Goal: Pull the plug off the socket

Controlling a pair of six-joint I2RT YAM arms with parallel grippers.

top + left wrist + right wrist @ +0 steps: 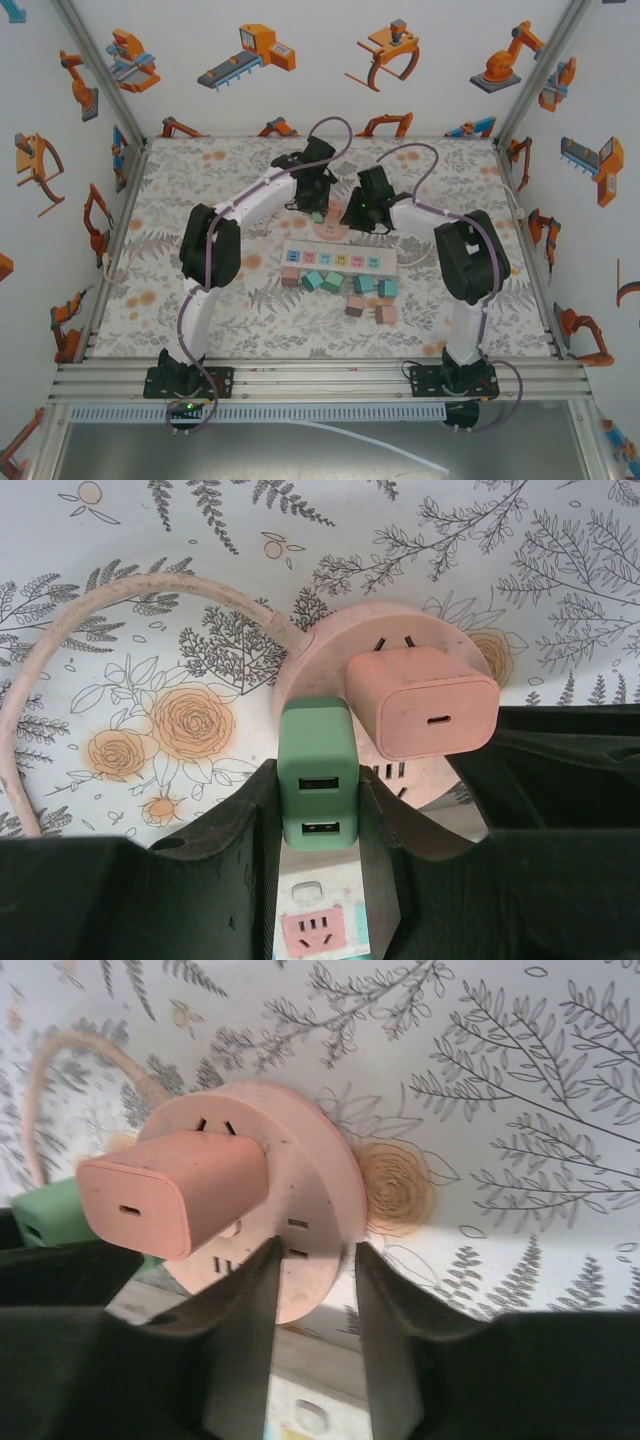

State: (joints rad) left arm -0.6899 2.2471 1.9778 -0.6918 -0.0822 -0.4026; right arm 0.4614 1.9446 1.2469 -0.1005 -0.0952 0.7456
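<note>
A round pink socket lies on the floral table with a pink cable curving off to the left. A pink plug stands in its face. A green plug with two USB ports sits at the socket's near-left edge, and my left gripper is shut on its sides. Whether its pins are still in the socket is hidden. My right gripper is partly open at the rim of the socket, beside the pink plug. From above, both grippers meet over the socket.
A white power strip with coloured outlets lies just in front of the socket. Several loose pink and teal plugs are scattered nearer the arm bases. Aluminium frame rails and printed walls enclose the table.
</note>
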